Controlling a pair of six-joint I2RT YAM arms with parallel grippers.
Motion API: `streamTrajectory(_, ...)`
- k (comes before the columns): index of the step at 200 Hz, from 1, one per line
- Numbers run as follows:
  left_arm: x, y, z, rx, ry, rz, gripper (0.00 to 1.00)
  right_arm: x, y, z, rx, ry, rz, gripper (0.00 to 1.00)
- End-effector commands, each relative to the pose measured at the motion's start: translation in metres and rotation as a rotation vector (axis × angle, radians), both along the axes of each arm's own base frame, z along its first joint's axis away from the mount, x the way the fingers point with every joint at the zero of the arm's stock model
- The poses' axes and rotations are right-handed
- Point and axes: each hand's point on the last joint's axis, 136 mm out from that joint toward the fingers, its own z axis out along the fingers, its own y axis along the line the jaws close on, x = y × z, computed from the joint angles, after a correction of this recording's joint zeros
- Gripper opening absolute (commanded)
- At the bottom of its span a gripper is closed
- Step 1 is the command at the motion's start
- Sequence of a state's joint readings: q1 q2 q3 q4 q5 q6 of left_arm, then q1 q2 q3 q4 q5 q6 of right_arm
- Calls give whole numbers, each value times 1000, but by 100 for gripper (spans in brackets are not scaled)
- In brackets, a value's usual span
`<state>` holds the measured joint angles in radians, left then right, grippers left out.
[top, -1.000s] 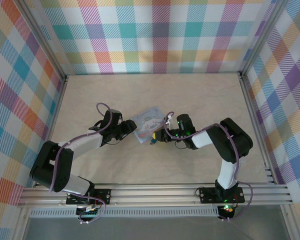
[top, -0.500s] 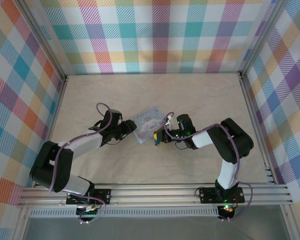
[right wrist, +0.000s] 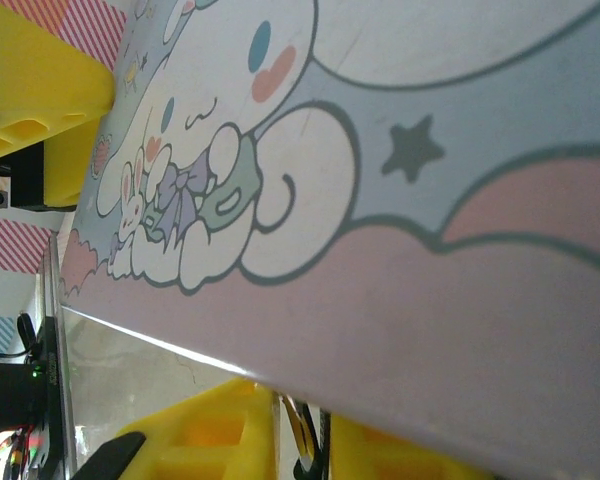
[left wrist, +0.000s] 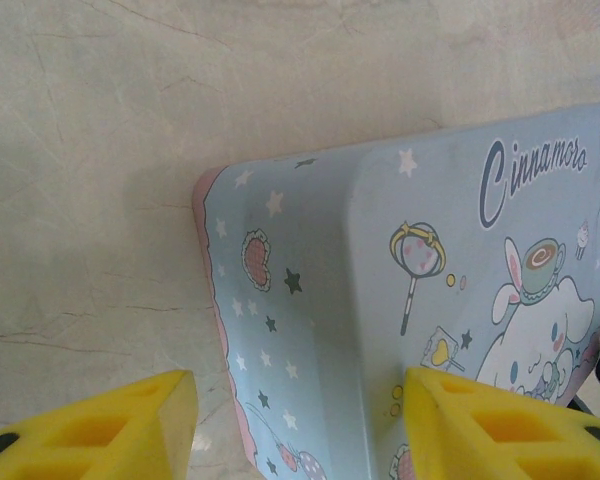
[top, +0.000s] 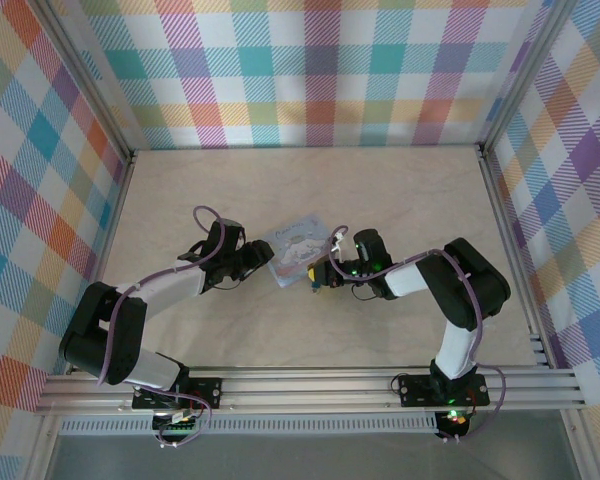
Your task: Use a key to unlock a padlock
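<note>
A pale blue cartoon-printed tin (top: pixel 295 253) lies tilted at mid-table. My left gripper (top: pixel 261 263) is part open at its left end: one yellow finger (left wrist: pixel 505 425) lies on the lid (left wrist: pixel 480 250), the other finger (left wrist: pixel 90 425) stands beside the starred side wall. My right gripper (top: pixel 318 274) reaches under the tin's near right edge (right wrist: pixel 430 330). Its fingers (right wrist: pixel 195 440) stand close together on a thin brass-coloured key (right wrist: pixel 305 445) with a black ring. The padlock (top: pixel 312 284) is a tiny blue speck at those fingertips; the tin hides it in the right wrist view.
Plaid walls and aluminium frame rails (top: pixel 510 230) enclose the marble-patterned table (top: pixel 400 190) on three sides. Both arm bases (top: pixel 310 385) sit on the rail at the near edge. Bare table lies behind the tin and to the right.
My right gripper's fingers have closed in, and the small blue and yellow bit at their tips has shifted slightly right. The left arm and the tin have stayed put.
</note>
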<state>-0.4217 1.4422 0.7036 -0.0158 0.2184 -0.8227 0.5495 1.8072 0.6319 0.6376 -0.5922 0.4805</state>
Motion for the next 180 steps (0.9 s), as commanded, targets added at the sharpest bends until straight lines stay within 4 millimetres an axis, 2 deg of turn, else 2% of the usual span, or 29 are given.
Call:
streamTrajectory(1, -34, 15, -38, 99, 158, -4, 56, -13, 0, 5, 8, -6, 52, 19)
streamTrajectory(42, -35, 16, -39, 101, 162, -3, 56, -17, -2, 3, 1, -7, 59, 22)
streamTrajectory(108, -35, 16, -39, 100, 162, -3, 56, -17, 0, 14, 37, -50, 71, 27)
streamTrajectory(143, -36, 16, -40, 102, 163, -3, 56, -14, 2, 11, 35, -42, 66, 25)
streamTrajectory(180, -36, 17, -40, 101, 162, -2, 55, -7, 5, 11, 28, -39, 58, 19)
